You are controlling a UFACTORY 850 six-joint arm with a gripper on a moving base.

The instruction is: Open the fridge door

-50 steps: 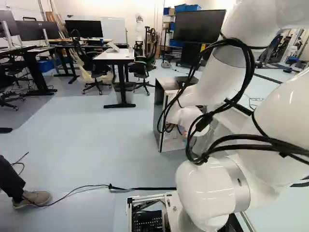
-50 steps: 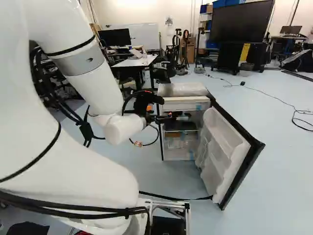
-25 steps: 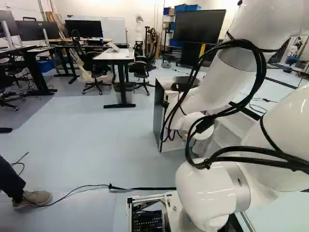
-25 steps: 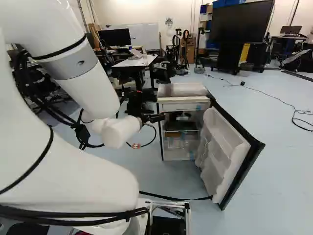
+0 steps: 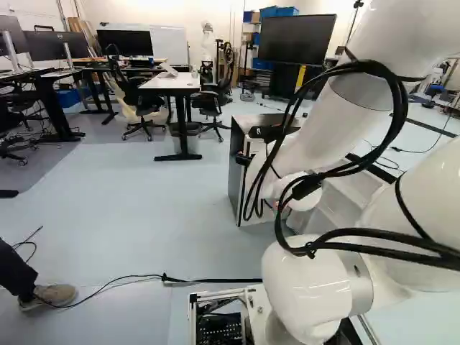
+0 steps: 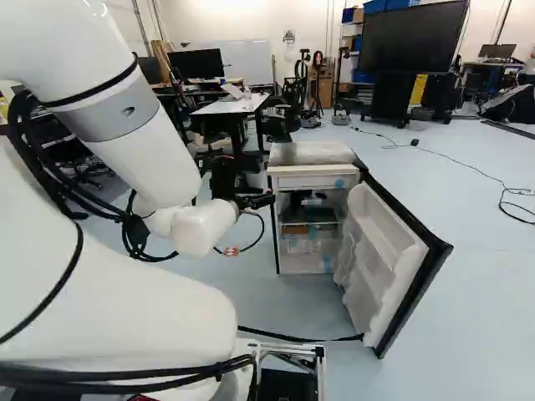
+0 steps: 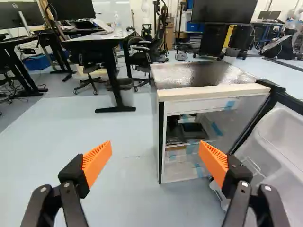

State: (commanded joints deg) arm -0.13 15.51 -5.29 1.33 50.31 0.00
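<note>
My gripper (image 6: 266, 200) is in front of the small fridge's open front, at its left side in the right base view. In the wrist view the gripper (image 7: 155, 155) is open, its orange pads wide apart with nothing between them. Ahead of it stands the fridge (image 7: 203, 75), its shelves and contents showing. The fridge door (image 6: 405, 271) is swung wide out to the right in the right base view, its white inner side showing. No finger touches the door. In the left base view my arm partly hides the fridge (image 5: 236, 169).
A white desk (image 5: 171, 83) with chairs stands beyond the fridge, and a large screen (image 5: 296, 37) is farther back. Another robot (image 5: 208, 39) stands near the back wall. A cable (image 5: 215, 280) crosses the floor ahead of the base, and a person's shoe (image 5: 52, 295) is at the left.
The arm has drawn the gripper back from the fridge's inside, toward the left in the right base view. The fridge, its door and the base have not moved.
</note>
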